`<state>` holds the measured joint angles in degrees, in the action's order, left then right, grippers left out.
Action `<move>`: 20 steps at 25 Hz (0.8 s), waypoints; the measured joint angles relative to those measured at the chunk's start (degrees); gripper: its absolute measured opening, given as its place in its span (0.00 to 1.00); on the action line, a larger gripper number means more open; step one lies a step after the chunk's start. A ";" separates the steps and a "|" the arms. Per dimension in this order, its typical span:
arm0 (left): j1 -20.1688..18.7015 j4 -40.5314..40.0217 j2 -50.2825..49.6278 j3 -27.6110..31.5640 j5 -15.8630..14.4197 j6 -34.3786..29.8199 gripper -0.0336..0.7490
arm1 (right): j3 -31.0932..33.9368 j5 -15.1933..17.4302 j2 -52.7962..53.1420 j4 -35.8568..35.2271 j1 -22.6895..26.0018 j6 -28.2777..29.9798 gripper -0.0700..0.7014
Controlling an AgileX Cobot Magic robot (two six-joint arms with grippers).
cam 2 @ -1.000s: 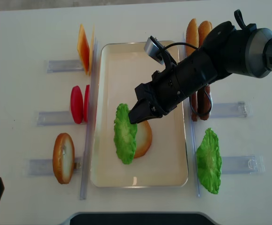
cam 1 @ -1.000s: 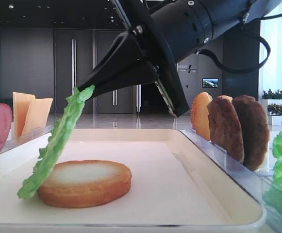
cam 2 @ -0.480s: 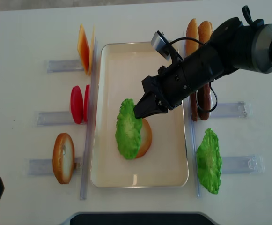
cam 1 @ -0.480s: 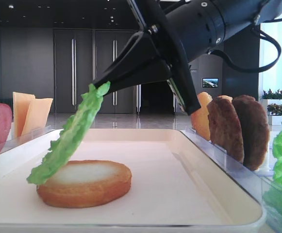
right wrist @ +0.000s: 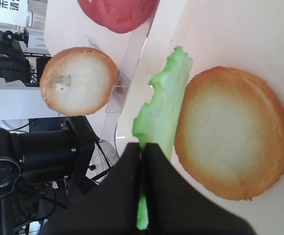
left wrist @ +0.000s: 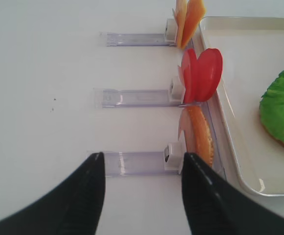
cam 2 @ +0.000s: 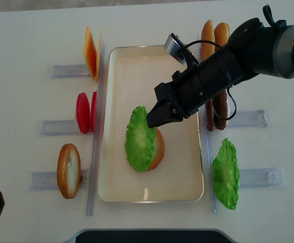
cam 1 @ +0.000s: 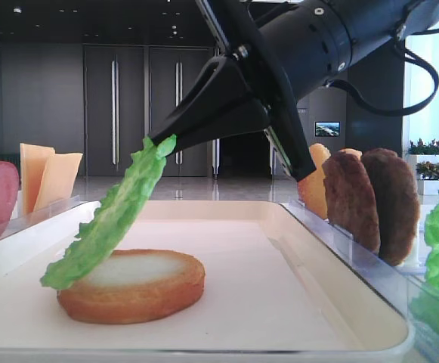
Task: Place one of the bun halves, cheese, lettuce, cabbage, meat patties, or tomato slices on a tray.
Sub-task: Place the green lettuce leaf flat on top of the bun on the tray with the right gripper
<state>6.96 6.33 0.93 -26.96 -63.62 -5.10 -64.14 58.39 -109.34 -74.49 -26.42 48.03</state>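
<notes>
My right gripper [cam 2: 151, 120] is pinching its black jaws tight on the upper edge of the thin, ruffled bright green lettuce leaf [cam 2: 139, 138]. The leaf is hanging at a slant over the large cream-white rectangular tray [cam 2: 179, 187], its lower edge resting on the round golden-brown bun half [cam 1: 131, 285] that is lying pale face up on the tray floor.

I am judging the step as laying the leaf flat on that bun. To do it well I am thinking of lowering the pinched edge toward the bun's far side, letting the leaf fold down over the pale face, and opening only once most of it is lying on the bread. Releasing from this height is risking a slide off the bun's left side.

My left gripper [left wrist: 142, 183] is standing open, holding nothing, well to the left of the tray.

The low side view is showing the tilt of the leaf and the contact with the bun, which the overhead view is flattening into a green patch covering the bun's left part. The overhead view is showing the racks on both sides of the tray: pale yellow-orange cheese slices [cam 2: 91, 52], reddish-pink tomato slices [cam 2: 85, 112] and a second bun half [cam 2: 68, 170] to its left, dark brown meat patties [cam 2: 216, 109] and a spare green leaf [cam 2: 225, 173] to its right. The right wrist view is showing the pinch line itself.
</notes>
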 joint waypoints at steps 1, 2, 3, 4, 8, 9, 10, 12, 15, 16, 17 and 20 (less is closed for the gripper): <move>0.00 0.00 0.00 0.00 0.00 0.00 0.54 | 0.00 -0.08 0.00 0.00 0.00 0.00 0.12; 0.00 0.00 0.00 0.00 0.00 0.00 0.54 | 0.00 -0.20 0.00 0.00 0.00 0.00 0.12; 0.00 0.00 0.00 0.00 0.00 0.00 0.54 | 0.00 -0.42 0.00 0.04 0.00 0.00 0.12; 0.00 0.00 0.00 0.00 0.00 0.00 0.54 | 0.00 -0.59 0.00 0.04 0.00 0.00 0.12; 0.00 0.00 0.00 0.00 0.00 0.00 0.54 | 0.00 -2.03 0.00 0.94 0.00 -0.21 0.13; 0.00 0.00 0.00 0.00 0.00 0.00 0.54 | 0.00 -2.41 0.00 1.60 0.00 -0.47 0.14; 0.00 0.00 0.00 0.00 0.00 0.00 0.54 | 0.00 -2.69 0.00 2.08 0.00 -0.59 0.15; 0.00 0.00 0.00 0.00 0.00 0.00 0.54 | 0.00 -2.88 0.00 2.57 0.00 -0.65 0.17; 0.00 0.00 0.00 0.00 0.00 0.00 0.54 | 0.00 -2.82 0.00 2.90 0.00 -0.72 0.23; 0.00 0.00 0.00 0.00 0.00 0.00 0.54 | 0.00 -2.51 0.00 2.96 0.00 -0.72 0.25; 0.00 0.00 0.00 0.00 0.00 0.00 0.54 | 0.00 -2.09 0.00 2.95 0.00 -0.73 0.26; 0.00 0.00 0.00 0.00 0.00 0.00 0.54 | 0.00 -0.93 0.00 3.00 0.00 -0.83 0.30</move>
<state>6.96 6.33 0.93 -26.96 -63.62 -5.10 -64.14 57.46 -109.34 -71.49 -26.42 47.20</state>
